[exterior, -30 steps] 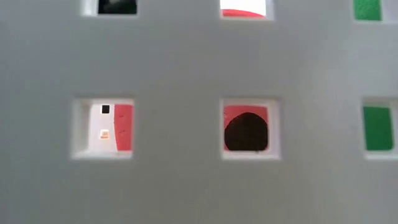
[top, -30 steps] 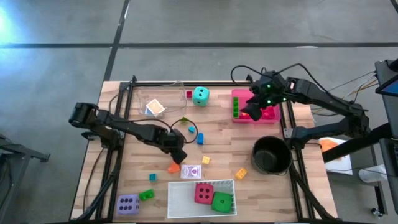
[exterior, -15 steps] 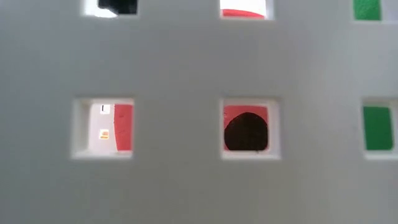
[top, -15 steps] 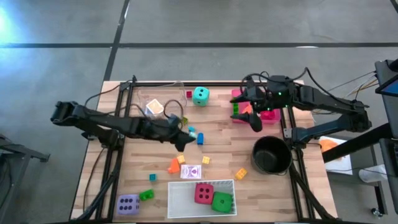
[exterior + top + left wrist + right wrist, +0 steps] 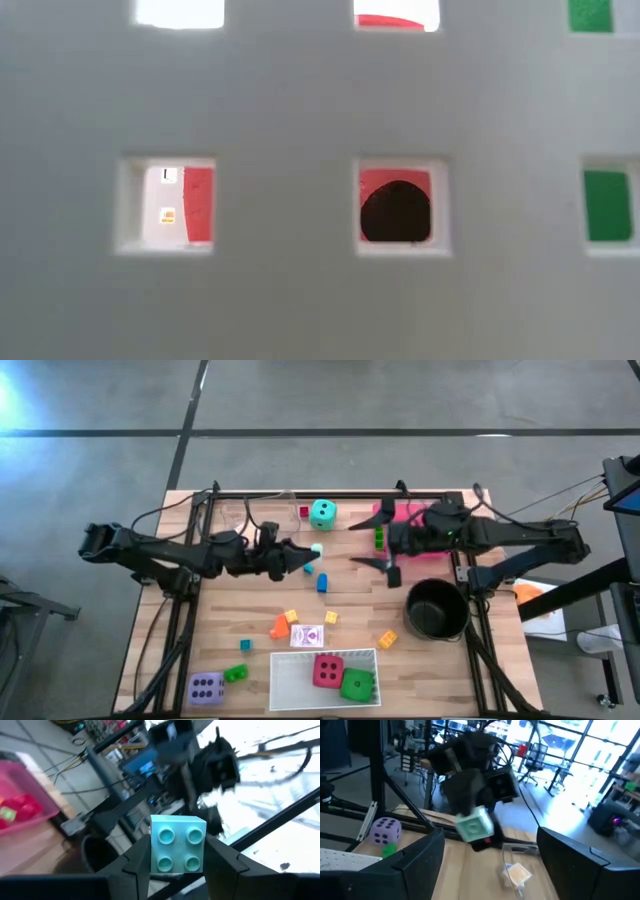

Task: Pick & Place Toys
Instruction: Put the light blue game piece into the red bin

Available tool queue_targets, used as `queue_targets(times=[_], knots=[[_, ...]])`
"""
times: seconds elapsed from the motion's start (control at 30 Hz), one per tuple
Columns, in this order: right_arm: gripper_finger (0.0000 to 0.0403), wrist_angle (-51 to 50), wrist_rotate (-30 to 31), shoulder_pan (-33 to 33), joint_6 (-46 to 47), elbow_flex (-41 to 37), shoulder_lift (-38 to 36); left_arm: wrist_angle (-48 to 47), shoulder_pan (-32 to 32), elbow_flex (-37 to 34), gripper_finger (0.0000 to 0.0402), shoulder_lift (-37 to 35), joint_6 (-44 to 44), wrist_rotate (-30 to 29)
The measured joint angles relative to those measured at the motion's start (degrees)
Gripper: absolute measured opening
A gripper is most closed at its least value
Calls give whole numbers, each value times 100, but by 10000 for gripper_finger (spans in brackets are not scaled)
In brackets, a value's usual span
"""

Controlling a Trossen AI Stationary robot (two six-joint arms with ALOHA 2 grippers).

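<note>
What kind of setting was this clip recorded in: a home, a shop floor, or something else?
Most likely a robotics lab or office workspace. The wooden table sits in a black metal frame on a bare grey floor. The right wrist view looks past the left gripper to office chairs, desks and large bright windows.
</note>
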Motion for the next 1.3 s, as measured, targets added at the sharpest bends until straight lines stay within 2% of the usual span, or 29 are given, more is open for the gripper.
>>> queue_targets(times=[0.2, 0.47, 0.73, 1.07, 1.3], knots=[[311, 88, 680, 289, -212, 301, 464, 23, 44, 290, 135, 0, -13, 3], [311, 79, 709, 319, -267, 928, 985, -206, 49, 687, 135, 0, 140, 48], [311, 29, 710, 341, -442, 1477, 1357, -329, 55, 742, 135, 4, 16, 46], [311, -30, 710, 341, -367, 1530, 1372, 15, 94, 747, 135, 177, -276, 9], [311, -13, 712, 354, -345, 1530, 1369, 121, 148, 1130, 135, 583, -282, 192]])
